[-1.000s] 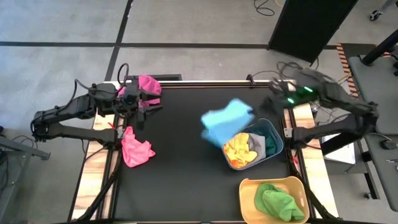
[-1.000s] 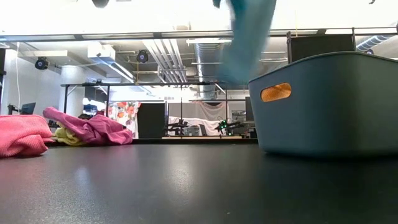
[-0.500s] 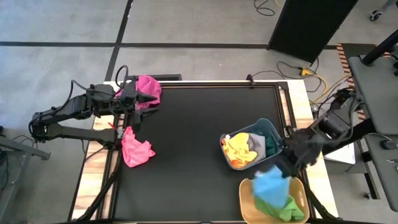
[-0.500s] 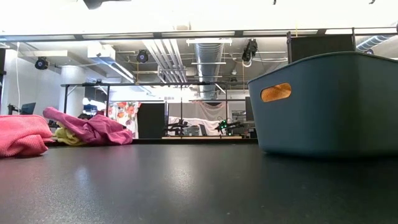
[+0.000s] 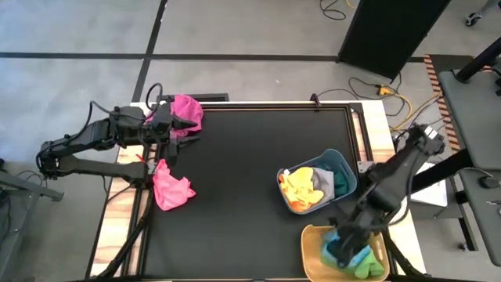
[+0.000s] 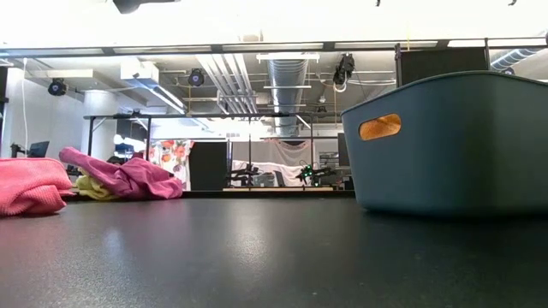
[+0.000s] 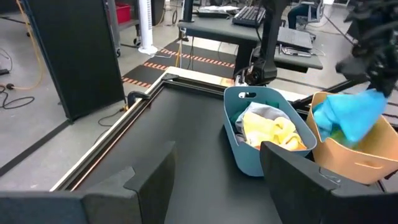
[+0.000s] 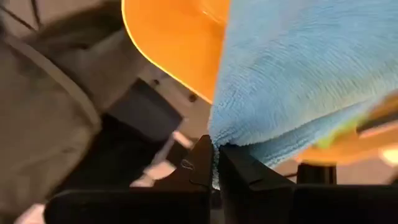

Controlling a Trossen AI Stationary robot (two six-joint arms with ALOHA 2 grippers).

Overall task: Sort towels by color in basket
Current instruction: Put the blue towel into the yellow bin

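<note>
Light blue towel (image 5: 347, 241) | pinched by right pincer (image 5: 342, 249) over yellow basket (image 5: 311, 252) | left pincer (image 5: 174, 133) open

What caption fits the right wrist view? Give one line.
Right gripper, jaws shut on the light blue towel, above the yellow basket.
</note>
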